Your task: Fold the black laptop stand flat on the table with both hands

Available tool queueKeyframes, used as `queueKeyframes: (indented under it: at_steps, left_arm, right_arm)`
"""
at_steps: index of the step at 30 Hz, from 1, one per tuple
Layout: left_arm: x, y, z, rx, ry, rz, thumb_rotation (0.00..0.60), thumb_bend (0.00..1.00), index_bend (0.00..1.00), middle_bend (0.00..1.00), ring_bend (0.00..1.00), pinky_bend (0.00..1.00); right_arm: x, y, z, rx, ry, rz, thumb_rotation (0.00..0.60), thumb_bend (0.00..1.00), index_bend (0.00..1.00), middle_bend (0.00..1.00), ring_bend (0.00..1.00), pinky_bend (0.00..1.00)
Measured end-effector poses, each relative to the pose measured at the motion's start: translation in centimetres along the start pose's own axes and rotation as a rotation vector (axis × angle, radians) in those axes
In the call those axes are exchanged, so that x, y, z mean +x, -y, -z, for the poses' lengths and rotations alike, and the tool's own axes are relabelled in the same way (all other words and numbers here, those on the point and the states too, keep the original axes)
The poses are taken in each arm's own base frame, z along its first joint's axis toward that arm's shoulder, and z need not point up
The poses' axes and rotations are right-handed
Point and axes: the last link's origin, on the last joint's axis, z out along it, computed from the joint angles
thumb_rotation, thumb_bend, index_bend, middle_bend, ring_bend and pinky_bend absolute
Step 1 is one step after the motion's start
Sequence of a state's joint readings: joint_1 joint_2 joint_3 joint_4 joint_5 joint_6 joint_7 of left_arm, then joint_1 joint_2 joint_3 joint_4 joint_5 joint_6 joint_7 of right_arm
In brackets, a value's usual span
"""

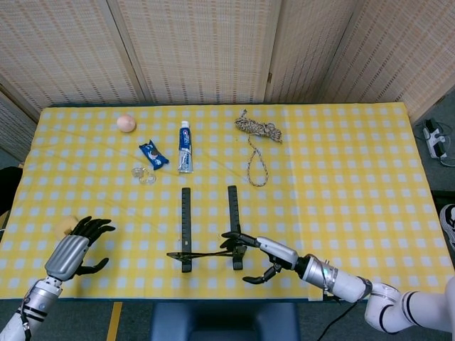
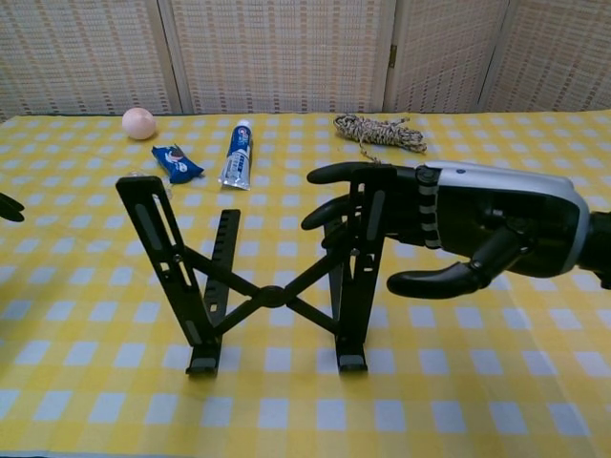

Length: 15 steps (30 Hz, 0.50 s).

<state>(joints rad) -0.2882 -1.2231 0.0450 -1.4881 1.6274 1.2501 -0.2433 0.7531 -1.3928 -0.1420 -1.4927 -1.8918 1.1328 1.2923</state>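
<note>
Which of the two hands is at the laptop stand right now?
The right hand: its fingers reach to the stand's right upright bar. The left hand hovers open near the table's left edge, well clear of the stand.
</note>
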Motion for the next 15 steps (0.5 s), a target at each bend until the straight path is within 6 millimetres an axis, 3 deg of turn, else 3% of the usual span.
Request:
queueKeyframes:
  at_steps: [7,15]
  left_arm:
    - [-0.5,-0.5,0.3,-0.019,0.018,-0.006,0.6,0.34,0.27,0.19,0.15,0.07]
    - [-0.6,-0.7,0.4,-0.024,0.021,-0.007,0.6,0.34,0.27,0.19,0.15,0.07]
  right_arm:
    - [-1.4,-0.1,1.5,-0.002,0.025,-0.003,0.6,0.34,0.09,0.2,0.19,0.0]
    - [-1.7,-0.6,1.1,-0.012,0.027,-0.037,0.6,0.34,0.1,0.2,0.19,0.0]
